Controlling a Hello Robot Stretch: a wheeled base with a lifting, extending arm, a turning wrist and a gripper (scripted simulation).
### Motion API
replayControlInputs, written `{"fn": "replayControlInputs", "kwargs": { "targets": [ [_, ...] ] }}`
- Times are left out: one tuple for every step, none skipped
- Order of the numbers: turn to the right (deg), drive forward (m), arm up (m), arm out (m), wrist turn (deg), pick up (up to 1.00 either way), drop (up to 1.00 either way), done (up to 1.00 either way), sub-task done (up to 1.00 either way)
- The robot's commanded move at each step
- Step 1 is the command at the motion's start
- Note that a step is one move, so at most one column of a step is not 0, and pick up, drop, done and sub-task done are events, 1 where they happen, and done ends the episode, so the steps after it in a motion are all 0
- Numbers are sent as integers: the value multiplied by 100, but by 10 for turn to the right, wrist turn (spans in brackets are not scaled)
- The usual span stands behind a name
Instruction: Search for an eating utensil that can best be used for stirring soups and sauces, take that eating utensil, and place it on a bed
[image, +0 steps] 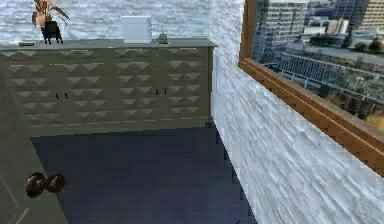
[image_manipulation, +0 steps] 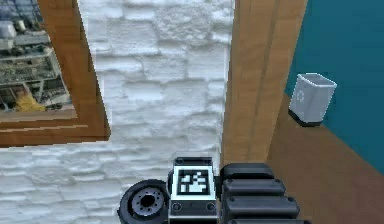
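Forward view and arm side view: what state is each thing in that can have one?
Long beige sideboard with panelled doors: every door shut.
Reddish plant in a dark pot: upright on the sideboard's top.
White box: standing on the sideboard's top.
White lidless waste bin: upright on the brown floor by the teal wall.
Gripper: low by the white brick wall; cannot tell whether it holds anything.

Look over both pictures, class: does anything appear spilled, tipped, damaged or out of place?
Nothing stands out. The sideboard looks straight and intact, with the potted plant and the white box upright on top. The white bin stands upright by the teal wall. No spills show.
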Motion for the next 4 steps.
{"fn": "replayControlInputs", "kwargs": {
  "targets": [
    [60, 0, 0, 0, 0, 0, 0, 0, 0],
    [0, 25, 0, 0, 0, 0, 0, 0, 0],
    [-300, 0, 0, 0, 0, 0, 0, 0, 0],
    [0, 80, 0, 0, 0, 0, 0, 0, 0]
  ]
}}
